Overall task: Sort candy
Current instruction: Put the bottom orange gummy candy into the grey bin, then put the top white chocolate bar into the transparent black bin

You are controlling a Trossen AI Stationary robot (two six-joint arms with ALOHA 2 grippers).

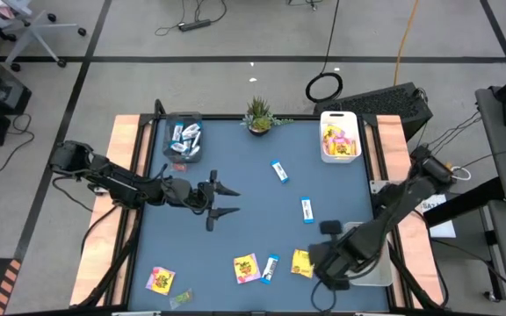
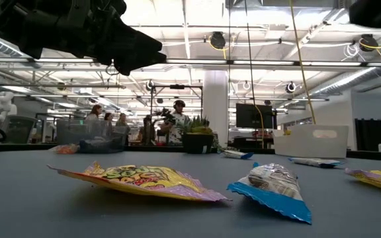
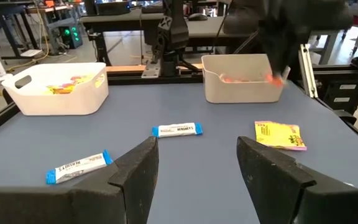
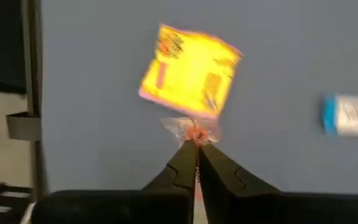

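Pinching a small red candy [image 4: 196, 132] in closed right fingers [image 4: 197, 151]; left fingers [image 3: 194, 165] gape empty; next, carry it to a bin [image 3: 241, 93].

The left arm reaches in from the left edge of the tabletop, its left gripper [image 1: 220, 200] near the middle with its 2 fingers [image 3: 135, 171] spread wide apart and nothing between them. The right arm bends along the right side, the right gripper [image 4: 196, 144] near the front edge, fingers pressed together.
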